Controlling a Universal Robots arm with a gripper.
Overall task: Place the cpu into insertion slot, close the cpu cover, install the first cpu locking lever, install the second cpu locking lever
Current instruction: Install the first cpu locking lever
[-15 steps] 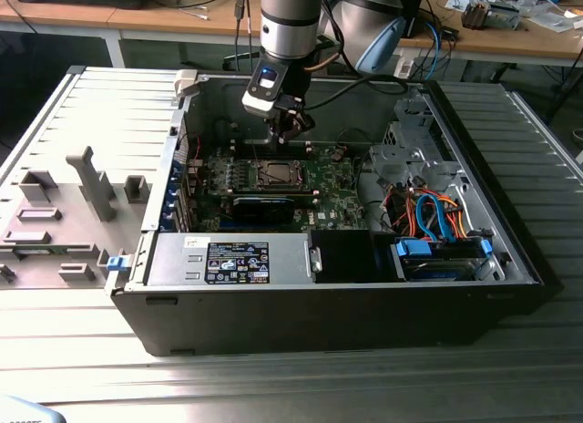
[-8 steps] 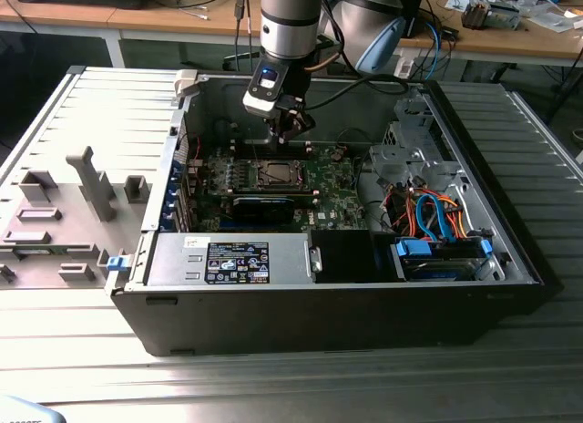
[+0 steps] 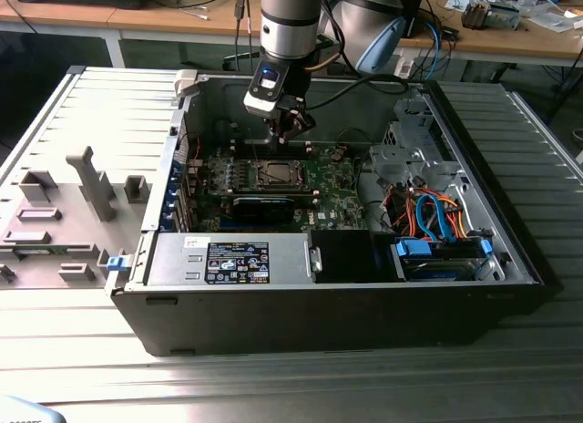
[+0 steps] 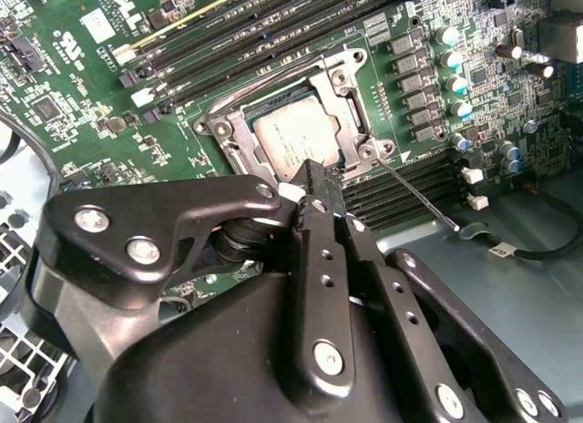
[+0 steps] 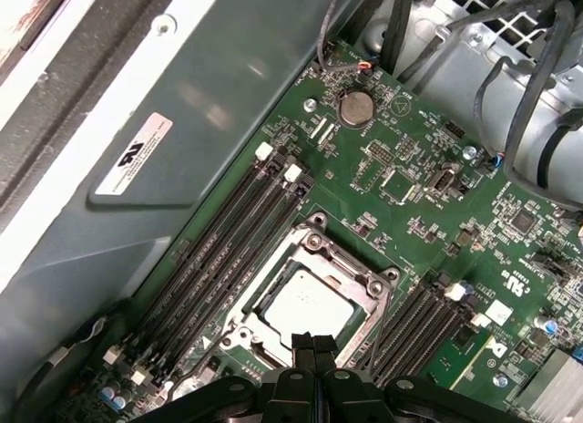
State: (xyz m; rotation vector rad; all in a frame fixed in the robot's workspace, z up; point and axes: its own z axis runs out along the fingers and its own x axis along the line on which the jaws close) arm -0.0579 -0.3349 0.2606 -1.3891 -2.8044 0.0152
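We see an open computer case (image 3: 319, 323) lying on a ribbed metal table (image 3: 273, 386), its inside facing up. Within it sit a green circuit board (image 3: 332, 190), a silver power supply box (image 3: 228, 259) against the near wall and a long black graphics card (image 3: 264, 205). At the exterior view's right is a drive cage (image 3: 437, 259) with blue and orange cables (image 3: 433, 213). The arm hangs into the case from above, over the board.

On the board, between two banks of long memory slots (image 5: 223, 250), we find the insertion slot (image 3: 273, 174). The cpu cover (image 5: 355, 279) lies flat over it. Through the cover's square window we see the cpu (image 5: 305, 306) seated in the slot, its silvery top facing up. In the second wrist view, a thin metal lever (image 4: 414, 193) angles away from one corner of the socket.

The gripper (image 5: 311, 343) hangs just above the socket's edge. Its two black fingers (image 4: 319, 259) are pressed together with nothing between them. The tips are at the rim of the cover, and we cannot tell whether they touch it.
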